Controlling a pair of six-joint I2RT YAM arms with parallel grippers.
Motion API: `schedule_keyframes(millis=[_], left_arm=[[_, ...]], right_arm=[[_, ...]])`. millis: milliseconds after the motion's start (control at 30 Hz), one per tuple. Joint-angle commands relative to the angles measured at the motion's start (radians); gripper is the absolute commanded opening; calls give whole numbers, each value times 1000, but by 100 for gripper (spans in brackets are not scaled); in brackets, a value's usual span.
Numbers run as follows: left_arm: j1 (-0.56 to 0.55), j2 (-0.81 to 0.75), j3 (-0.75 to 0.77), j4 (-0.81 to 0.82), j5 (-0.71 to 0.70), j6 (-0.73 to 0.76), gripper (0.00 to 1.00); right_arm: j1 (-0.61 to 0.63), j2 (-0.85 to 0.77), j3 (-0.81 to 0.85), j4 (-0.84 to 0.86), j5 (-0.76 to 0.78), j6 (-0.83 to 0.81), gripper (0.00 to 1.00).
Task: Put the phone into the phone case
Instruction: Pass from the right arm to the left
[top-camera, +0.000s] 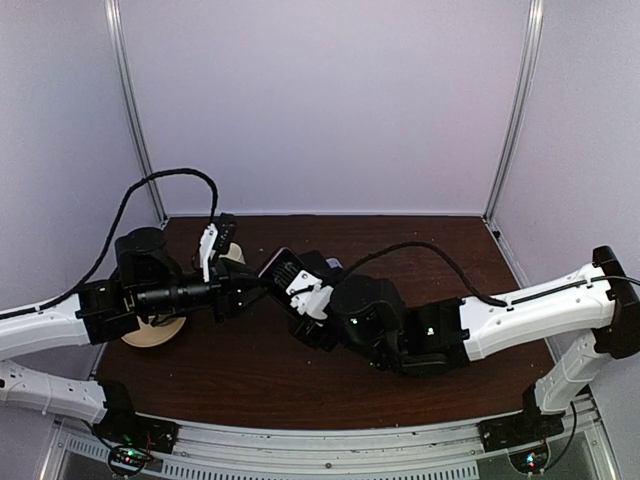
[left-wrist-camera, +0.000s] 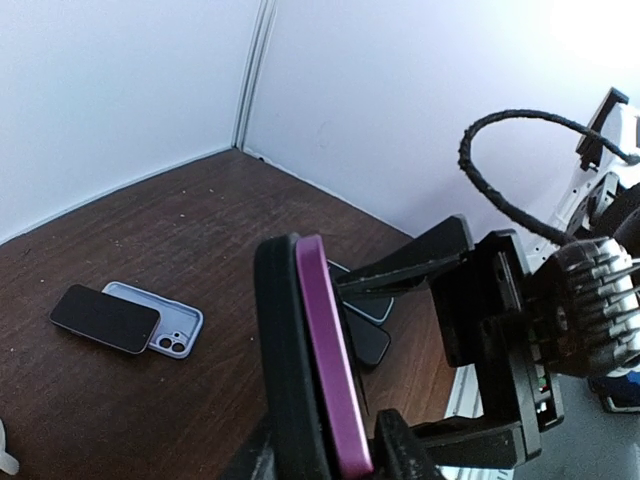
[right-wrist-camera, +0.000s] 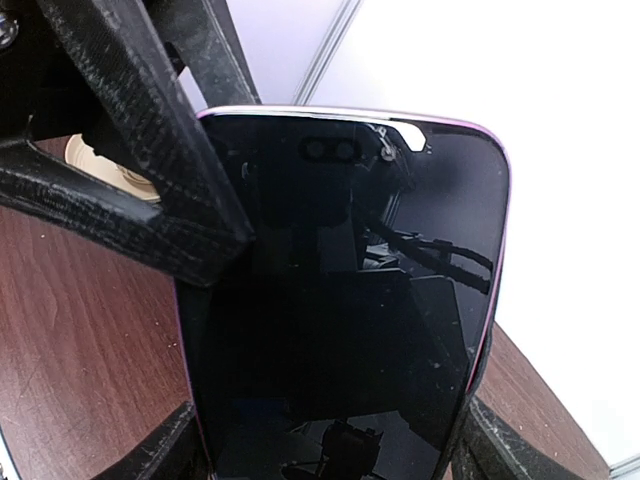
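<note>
The purple-rimmed phone (right-wrist-camera: 350, 300) hung above mid brown worktop (top-camera: 250, 370), against a thick black case (left-wrist-camera: 275, 340); the right claw (right-wrist-camera: 330, 440) held its width; the left claw (left-wrist-camera: 330, 455) pinched both narrowly. Uneven squeezing might have skewed it.

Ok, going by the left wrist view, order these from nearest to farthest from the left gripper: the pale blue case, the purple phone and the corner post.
1. Purple phone, right at the jaws, edge-on.
2. Pale blue case, lying on the table, off to the left.
3. Corner post, where the back walls meet.
</note>
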Motion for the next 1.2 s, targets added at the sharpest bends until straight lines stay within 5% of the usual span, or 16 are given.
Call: schedule_keyframes(millis=[0,167,567,667,1067,1167], left_arm=[[1,15,44,21,23,-7,30],[0,9,33,23,21,7,0],[-1,10,26,-21,12,103,0],[-3,17,28,-12,39,99,27],[-17,27,-2,75,34,63,30],[-29,39,-3,95,36,66,44]], right_arm=[[9,4,34,67,28,-16,21],[10,17,44,53,32,-12,21],[10,7,15,32,35,27,21],[9,-3,-1,52,34,35,19],[10,-48,-52,180,-33,41,17],[9,-52,-55,182,-34,50,17]])
